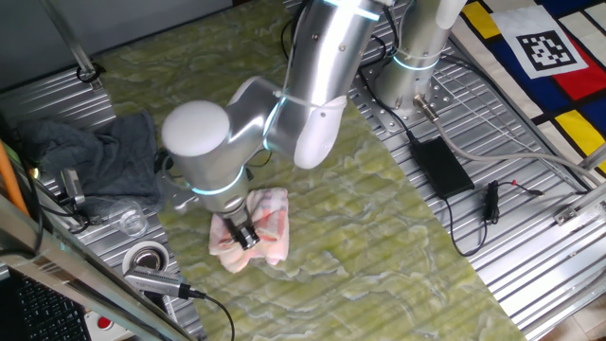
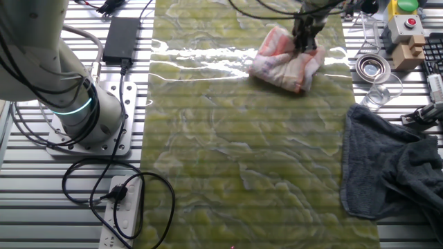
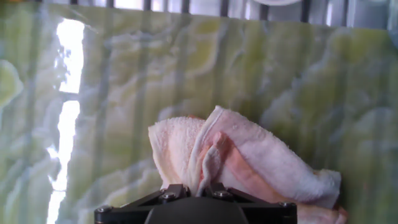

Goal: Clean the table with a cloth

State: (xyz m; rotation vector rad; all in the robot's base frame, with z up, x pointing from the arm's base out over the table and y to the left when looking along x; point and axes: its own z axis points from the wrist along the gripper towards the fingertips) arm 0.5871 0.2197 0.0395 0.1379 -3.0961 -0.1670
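Gripper (image 1: 248, 236): closed on a fold of the cloth. In our hand view (image 3: 194, 188) the two fingers sit pinched together with a ridge of towel squeezed up between them, so we're calling that a grip.
Cloth (image 1: 251, 230): right under the hand, bunched up and lying on the table. Pink and white with orange-red bits. Most of it spreads past the fingertips in the hand view (image 3: 242, 158); in the other fixed view (image 2: 285, 59) it's a crumpled lump with the fingers coming down into its top.
Table (image 1: 379, 237): the yellow-green marbled top, all around the cloth. We get bright glare streaks (image 2: 201, 59) on it beside the hand.
Arm (image 1: 284, 104): silver, bends down over the cloth, with a lit ring just above the wrist.
Grey cloth (image 1: 90, 152): off to one side of the hand, heaped on the ribbed metal, well apart from the pink one. It shows bigger in the other fixed view (image 2: 394, 169).
Glass (image 2: 379, 93): clear, on the metal between the hand and the grey cloth.
Metal ring (image 2: 371, 66): just beside the glass, nearer the hand.
Black box (image 1: 440, 166): power brick on the metal across the table from the hand, near the arm's base, cables trailing off it.
Power strip (image 2: 123, 211): farthest from the hand, white, with a black plug in it.
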